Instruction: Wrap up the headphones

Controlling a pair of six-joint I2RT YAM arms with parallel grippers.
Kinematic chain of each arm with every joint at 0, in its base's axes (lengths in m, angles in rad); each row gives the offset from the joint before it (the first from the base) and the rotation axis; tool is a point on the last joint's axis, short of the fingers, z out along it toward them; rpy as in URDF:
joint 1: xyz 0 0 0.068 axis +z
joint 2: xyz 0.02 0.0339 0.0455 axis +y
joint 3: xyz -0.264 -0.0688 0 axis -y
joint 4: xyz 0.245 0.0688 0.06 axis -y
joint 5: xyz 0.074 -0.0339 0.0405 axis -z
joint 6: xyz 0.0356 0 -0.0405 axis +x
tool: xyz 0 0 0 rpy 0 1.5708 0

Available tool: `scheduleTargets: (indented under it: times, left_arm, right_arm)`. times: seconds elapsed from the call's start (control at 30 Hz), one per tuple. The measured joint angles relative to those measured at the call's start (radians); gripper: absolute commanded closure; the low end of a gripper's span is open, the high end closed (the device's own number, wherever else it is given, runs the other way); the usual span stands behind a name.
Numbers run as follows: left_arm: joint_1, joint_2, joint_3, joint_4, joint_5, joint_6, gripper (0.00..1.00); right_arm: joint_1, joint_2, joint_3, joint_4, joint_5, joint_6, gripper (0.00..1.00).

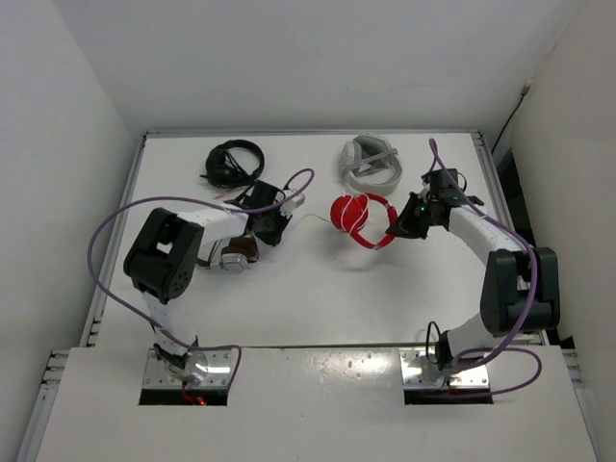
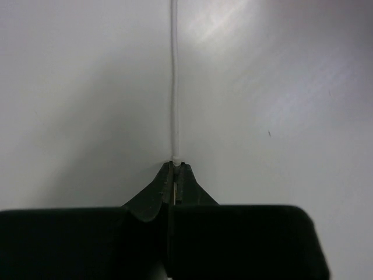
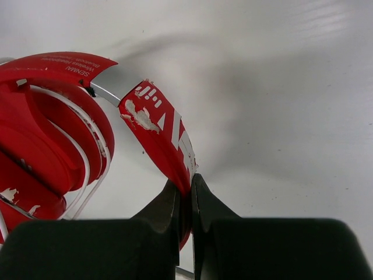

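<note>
The red headphones (image 1: pixel 358 219) are held right of centre over the white bench (image 1: pixel 318 298). Their headband (image 3: pixel 157 128) is pinched between the clenched fingers of the right end effector (image 3: pixel 186 189), and loops of the thin white cable (image 2: pixel 173 76) lie around the earcups (image 3: pixel 52 146). The left end effector (image 2: pixel 175 169) is clamped tight on the cable's free stretch, which runs straight away from its tips across the bench. A black headset (image 1: pixel 234 162) and a grey-white one (image 1: pixel 371 162) lie near the far edge, and a brown-and-silver pair (image 1: pixel 234 255) lies beside the left forearm.
</note>
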Motion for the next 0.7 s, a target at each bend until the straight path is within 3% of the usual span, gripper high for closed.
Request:
scheduleTargets:
  times: [0.2,0.5,0.7]
  left_arm:
    - [-0.03,-0.215,-0.225,-0.032,0.039,0.04,1.0]
    - [-0.243,-0.678,-0.436,-0.042,0.093,0.215,1.0]
    - [-0.36,-0.735,-0.438,-0.055,0.033,0.227,1.0]
  right_arm:
    - [-0.066,0.0,0.002,0.021,-0.018,0.053,1.0]
    - [-0.072,-0.003,0.076,0.027,0.043,0.094,1.0]
    - [-0.082,0.0,0.075,0.076,-0.096,0.175,1.0]
